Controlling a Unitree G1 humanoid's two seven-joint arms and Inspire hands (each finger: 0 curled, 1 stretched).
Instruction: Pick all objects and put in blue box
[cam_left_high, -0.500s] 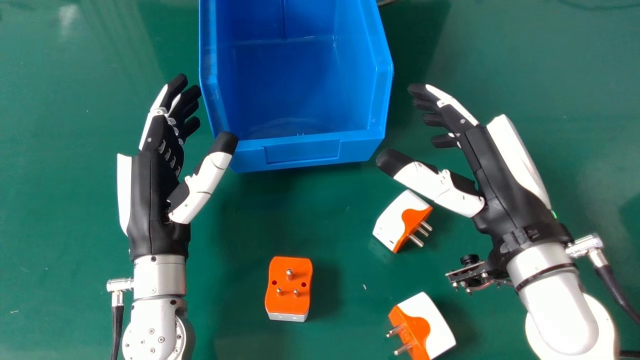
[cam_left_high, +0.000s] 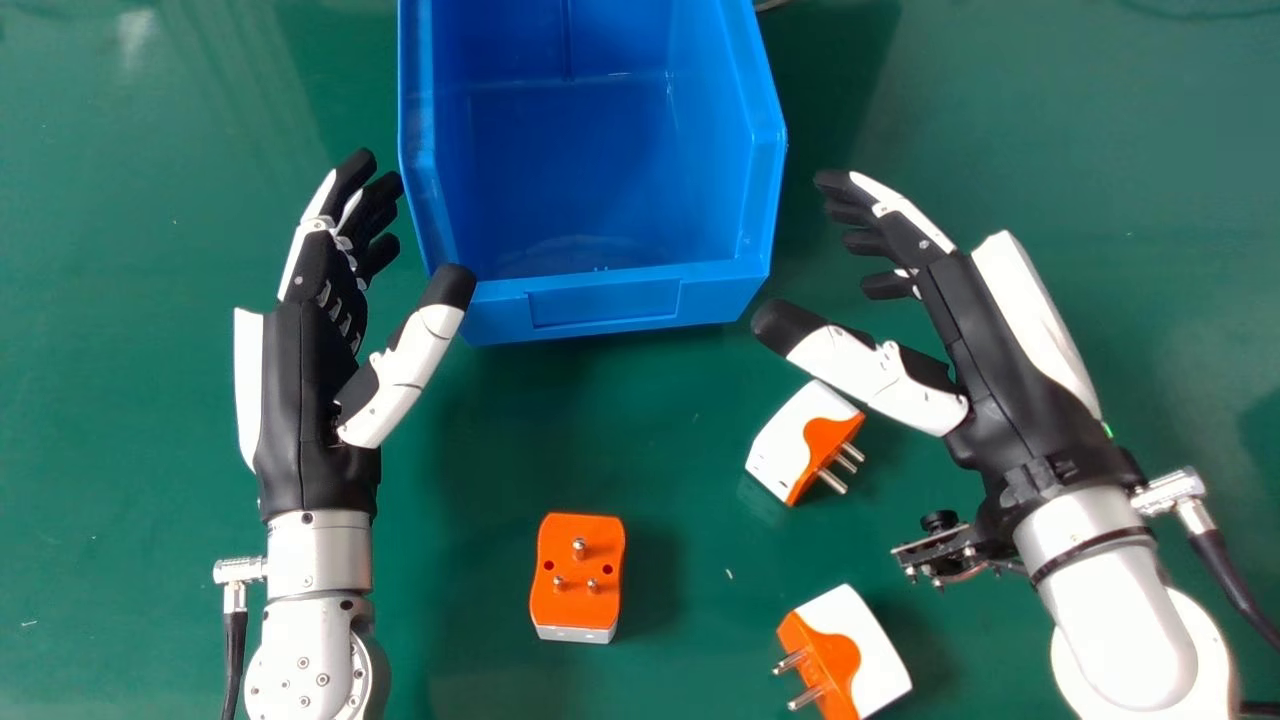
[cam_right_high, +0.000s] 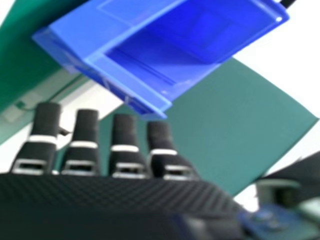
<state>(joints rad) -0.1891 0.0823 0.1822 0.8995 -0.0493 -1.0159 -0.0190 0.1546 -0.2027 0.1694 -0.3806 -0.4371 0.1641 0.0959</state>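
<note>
Three orange-and-white plug adapters (cam_left_high: 575, 588) lie on the green surface (cam_left_high: 620, 430), nearer the robot than the blue box (cam_left_high: 605, 303). Left hand (cam_left_high: 318, 385) and right hand (cam_left_high: 1010, 390) flank the box, both released, fingers relaxed.

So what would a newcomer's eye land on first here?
Probably the big blue box, at the far middle of the green table in the head view, with the open left hand and open right hand on either side of its near end. Next, the three orange-and-white plug adapters nearer the robot: one left of centre, pins up, and two to the right, pins sideways.
</note>
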